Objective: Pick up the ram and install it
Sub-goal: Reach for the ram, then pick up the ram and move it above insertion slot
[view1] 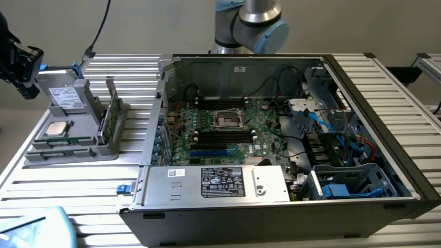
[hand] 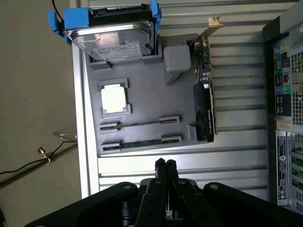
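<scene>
The ram (hand: 140,143) stands on edge in the slot of the grey tray (hand: 142,101) closest to the tool (hand: 165,163), just beyond the fingertips and clear of them. Seen edge-on, it is a long, thin, dark strip with each end seated in a notched grey holder. Its long axis runs crosswise to the tool's fingers. One end points toward the outer edge of the bench (hand: 236,156), the other toward the computer case (hand: 286,94). A second stick (hand: 138,124) lies parallel in the next slot, farther from the tool.

The tool's two black fingers are pressed fully together and hold nothing. The tips hang over the bench, a ribbed, matt metal surface.

Beyond the ram, a square, bright silver processor chip (hand: 113,98) sits in a shallow recess. Farthest from the tool is a metal-cased hard drive (hand: 116,45) in a blue carrier. Toward the case stands an upright expansion card (hand: 204,111) with a dark cover. The tray surface is smooth and matt.
</scene>
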`<move>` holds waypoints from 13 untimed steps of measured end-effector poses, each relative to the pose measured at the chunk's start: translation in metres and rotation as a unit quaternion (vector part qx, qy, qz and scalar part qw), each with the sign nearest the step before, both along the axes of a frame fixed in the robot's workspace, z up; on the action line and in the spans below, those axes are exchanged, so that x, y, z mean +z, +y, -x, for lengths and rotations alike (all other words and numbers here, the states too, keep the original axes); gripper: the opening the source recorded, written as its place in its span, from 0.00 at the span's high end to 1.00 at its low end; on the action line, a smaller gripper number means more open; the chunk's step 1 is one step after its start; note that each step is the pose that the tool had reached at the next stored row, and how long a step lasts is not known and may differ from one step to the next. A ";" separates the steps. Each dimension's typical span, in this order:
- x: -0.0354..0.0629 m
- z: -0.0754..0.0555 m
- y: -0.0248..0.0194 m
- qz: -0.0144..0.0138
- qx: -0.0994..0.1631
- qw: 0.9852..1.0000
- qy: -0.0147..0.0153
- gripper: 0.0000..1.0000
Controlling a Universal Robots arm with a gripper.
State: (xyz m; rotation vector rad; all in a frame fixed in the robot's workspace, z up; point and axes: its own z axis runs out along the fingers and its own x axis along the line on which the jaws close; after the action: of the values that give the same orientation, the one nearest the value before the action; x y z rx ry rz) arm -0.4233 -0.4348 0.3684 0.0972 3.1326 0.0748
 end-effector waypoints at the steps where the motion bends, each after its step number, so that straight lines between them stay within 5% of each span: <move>1: -0.0016 0.001 0.0000 0.000 0.000 1.000 0.001 0.90; 13: -0.0051 0.003 0.0003 0.000 0.000 1.000 0.003 0.90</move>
State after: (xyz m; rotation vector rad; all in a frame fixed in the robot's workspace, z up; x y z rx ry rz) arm -0.4265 -0.4345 0.3633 0.0976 3.1379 0.0749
